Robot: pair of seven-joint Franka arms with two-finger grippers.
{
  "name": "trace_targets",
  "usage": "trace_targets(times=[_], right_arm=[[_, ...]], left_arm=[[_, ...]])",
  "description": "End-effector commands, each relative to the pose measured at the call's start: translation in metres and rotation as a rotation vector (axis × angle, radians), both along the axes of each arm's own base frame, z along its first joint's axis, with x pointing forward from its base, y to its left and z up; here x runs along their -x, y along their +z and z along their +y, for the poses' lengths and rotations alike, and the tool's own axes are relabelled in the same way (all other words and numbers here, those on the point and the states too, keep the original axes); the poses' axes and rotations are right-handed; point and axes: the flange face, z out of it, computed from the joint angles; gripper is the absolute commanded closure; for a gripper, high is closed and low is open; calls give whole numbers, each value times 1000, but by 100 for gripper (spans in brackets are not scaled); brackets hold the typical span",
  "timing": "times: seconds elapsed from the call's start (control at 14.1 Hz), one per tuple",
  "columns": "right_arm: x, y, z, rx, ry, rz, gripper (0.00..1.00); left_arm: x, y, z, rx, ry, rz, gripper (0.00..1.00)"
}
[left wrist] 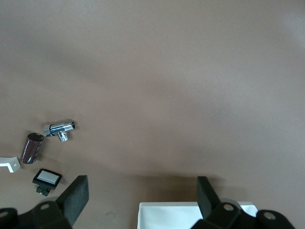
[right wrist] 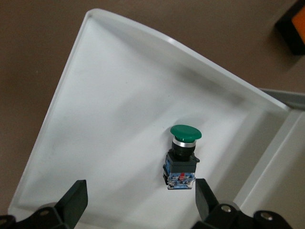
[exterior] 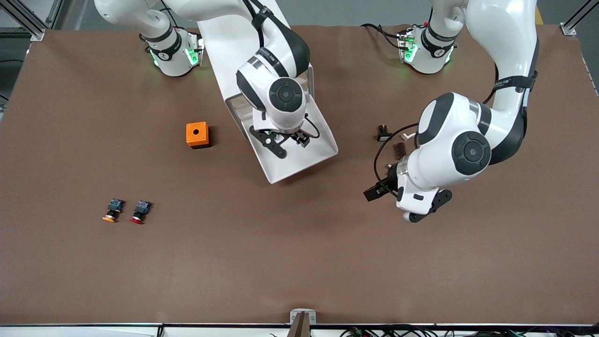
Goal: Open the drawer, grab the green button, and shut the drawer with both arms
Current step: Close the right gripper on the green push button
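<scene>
The drawer (exterior: 304, 164) stands pulled open from the white cabinet (exterior: 222, 56); its white tray fills the right wrist view (right wrist: 119, 105). The green-capped button (right wrist: 183, 152) lies on its side in the tray and is hidden under the right hand in the front view. My right gripper (exterior: 271, 144) hangs open over the tray (right wrist: 140, 191), with the button's bluish rear block just inside one finger (right wrist: 202, 191), not touching. My left gripper (exterior: 428, 206) is open and empty (left wrist: 140, 188) over bare table toward the left arm's end. A corner of the drawer (left wrist: 190, 214) shows between its fingers.
An orange box (exterior: 197, 135) with a hole stands beside the drawer toward the right arm's end. An orange-capped button (exterior: 112, 210) and a red-capped button (exterior: 139, 212) lie nearer the front camera. A chrome fitting (left wrist: 59, 129), brown cylinder (left wrist: 32, 148) and black switch (left wrist: 46, 179) lie near the left gripper.
</scene>
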Motion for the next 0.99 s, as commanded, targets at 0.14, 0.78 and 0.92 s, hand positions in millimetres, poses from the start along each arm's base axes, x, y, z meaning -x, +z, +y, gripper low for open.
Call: trace_targets(times=[0.14,0.78,0.92], right_arm=[[6,4,19,-114,428,-55,0],[-1,15,39,-200,908,-231,0],[-2,16,40,-219,952,-243,0]], left_arm=[[-4,-6,-1,-21,4,-21,0],[-6,-17,-2,-21,5,-13,0],[-7,-17,-1,-21,7,-14,0]])
